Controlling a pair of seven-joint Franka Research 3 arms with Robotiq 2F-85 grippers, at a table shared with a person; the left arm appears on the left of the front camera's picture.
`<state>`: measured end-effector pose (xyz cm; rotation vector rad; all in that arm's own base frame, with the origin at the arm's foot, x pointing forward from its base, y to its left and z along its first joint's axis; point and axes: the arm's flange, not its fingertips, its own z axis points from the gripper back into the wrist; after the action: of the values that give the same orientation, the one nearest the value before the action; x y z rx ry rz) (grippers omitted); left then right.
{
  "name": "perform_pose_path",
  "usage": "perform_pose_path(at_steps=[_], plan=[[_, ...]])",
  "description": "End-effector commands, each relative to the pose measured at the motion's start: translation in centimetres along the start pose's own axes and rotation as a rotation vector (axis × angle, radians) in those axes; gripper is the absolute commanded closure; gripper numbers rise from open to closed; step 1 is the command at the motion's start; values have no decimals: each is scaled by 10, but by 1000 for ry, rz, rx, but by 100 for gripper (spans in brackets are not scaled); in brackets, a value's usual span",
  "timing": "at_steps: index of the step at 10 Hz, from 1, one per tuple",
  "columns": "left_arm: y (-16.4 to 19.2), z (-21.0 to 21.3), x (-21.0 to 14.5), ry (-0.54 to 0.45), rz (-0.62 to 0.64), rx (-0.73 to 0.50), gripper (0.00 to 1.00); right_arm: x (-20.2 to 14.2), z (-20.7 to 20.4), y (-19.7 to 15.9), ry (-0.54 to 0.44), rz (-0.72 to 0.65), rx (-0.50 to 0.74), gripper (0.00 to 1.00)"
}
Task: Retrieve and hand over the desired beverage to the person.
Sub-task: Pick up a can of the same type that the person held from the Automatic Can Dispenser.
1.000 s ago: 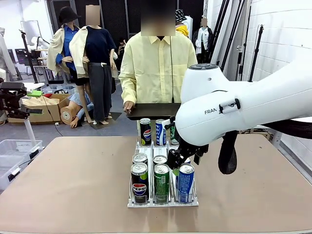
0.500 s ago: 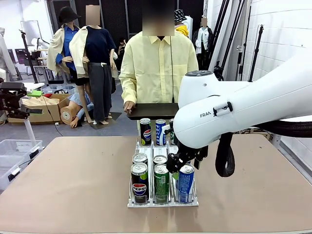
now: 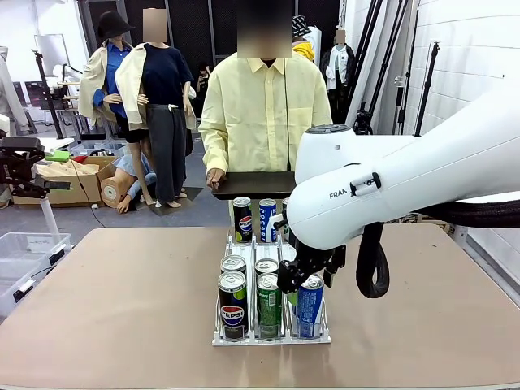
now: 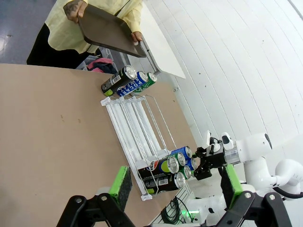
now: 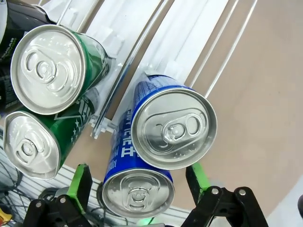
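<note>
Our right gripper (image 5: 138, 182) hangs spread, its green pads (image 5: 81, 179) on either side of a blue can (image 5: 137, 194) with a round silver lid (a second blue can (image 5: 173, 127) sits just beside it). Glossy green cans (image 5: 49, 68) fill the next lane of the white wire rack (image 3: 244, 340). Our left gripper (image 4: 175, 189) gapes too. The person (image 3: 264, 114) holds a flat dark tray (image 3: 256, 185) across the table (image 3: 122, 292).

Person (image 3: 264, 114) below waist, behind table (image 3: 122, 309)

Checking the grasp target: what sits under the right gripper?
Under the right gripper stand two blue cans, one behind the other in the white rack, green cans in the next lane. The rear one's base is covered.
</note>
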<state>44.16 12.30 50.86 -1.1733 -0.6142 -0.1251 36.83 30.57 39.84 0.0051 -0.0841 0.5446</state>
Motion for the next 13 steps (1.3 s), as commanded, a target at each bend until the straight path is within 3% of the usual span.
perform_pose_path(at_steps=[1,5,9,13], plan=[[-1,1,1,-6,-1,-1,0,10,0,1,15,-20,-37,0],[-1,1,1,-6,-1,-1,0,12,-2,-2,28,-10,-34,0],[-1,1,1,-6,-1,-1,0,13,0,-2,49,2,-38,26],[-1,1,1,-6,-1,-1,0,13,-1,-3,54,5,-32,62]])
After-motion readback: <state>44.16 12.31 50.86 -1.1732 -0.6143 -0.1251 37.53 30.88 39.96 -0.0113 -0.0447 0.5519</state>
